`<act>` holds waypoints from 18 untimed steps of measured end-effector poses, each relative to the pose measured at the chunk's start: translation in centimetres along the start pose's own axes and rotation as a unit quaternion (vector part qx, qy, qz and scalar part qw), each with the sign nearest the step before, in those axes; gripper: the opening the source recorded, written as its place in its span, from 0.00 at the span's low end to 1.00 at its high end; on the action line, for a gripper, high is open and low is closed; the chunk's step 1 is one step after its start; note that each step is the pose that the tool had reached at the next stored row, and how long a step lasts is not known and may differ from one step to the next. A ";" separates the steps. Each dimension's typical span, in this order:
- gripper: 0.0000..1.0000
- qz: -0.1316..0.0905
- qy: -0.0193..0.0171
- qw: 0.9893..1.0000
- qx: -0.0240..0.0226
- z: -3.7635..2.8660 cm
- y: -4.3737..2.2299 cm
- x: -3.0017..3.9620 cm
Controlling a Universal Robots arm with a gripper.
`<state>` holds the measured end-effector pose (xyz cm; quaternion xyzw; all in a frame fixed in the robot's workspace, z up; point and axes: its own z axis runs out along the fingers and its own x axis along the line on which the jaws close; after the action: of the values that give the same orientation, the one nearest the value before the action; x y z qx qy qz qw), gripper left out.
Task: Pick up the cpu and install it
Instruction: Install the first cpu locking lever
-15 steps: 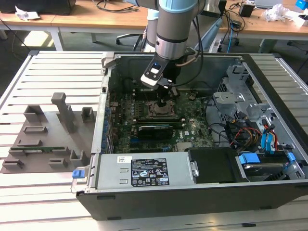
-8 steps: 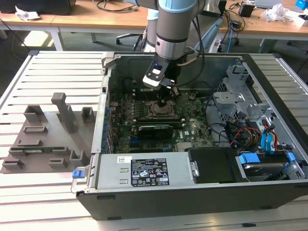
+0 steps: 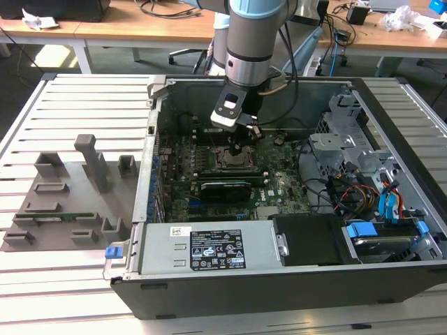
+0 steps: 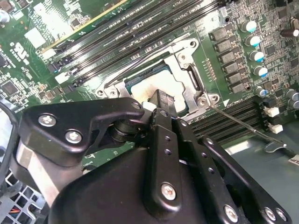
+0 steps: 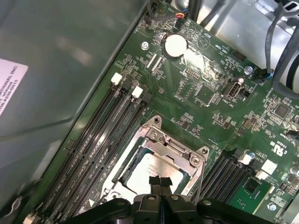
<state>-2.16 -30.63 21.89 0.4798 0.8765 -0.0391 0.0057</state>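
Observation:
The cpu (image 5: 148,167) lies flat inside the open metal-framed socket (image 5: 174,145) on the green motherboard, its silvery top showing in both wrist views (image 4: 144,88). My gripper (image 5: 160,181) is straight over it, the two black fingertips pressed together with nothing between them. They stand at or just above the cpu's top plate; I cannot tell whether they touch. In the second wrist view the gripper (image 4: 164,100) covers part of the chip. In the exterior view the gripper (image 3: 239,148) reaches down into the open computer case over the socket (image 3: 225,162).
Rows of black memory slots (image 5: 100,140) flank the socket, and a green memory stick (image 4: 83,29) sits in one. The socket's thin wire lever (image 4: 243,123) stands off to one side. A power supply (image 3: 209,248), drive cage and cables (image 3: 363,181) fill the case. A grey parts fixture (image 3: 70,188) lies on the exterior view's left.

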 end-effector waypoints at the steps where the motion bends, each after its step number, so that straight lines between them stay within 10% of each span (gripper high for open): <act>1: 0.11 -0.006 0.000 1.000 0.000 0.00 0.00 0.00; 18: 0.11 -0.085 -0.005 0.996 -0.004 0.00 0.00 0.00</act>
<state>-2.16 -30.63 21.88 0.4031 0.9143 -0.0384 0.0090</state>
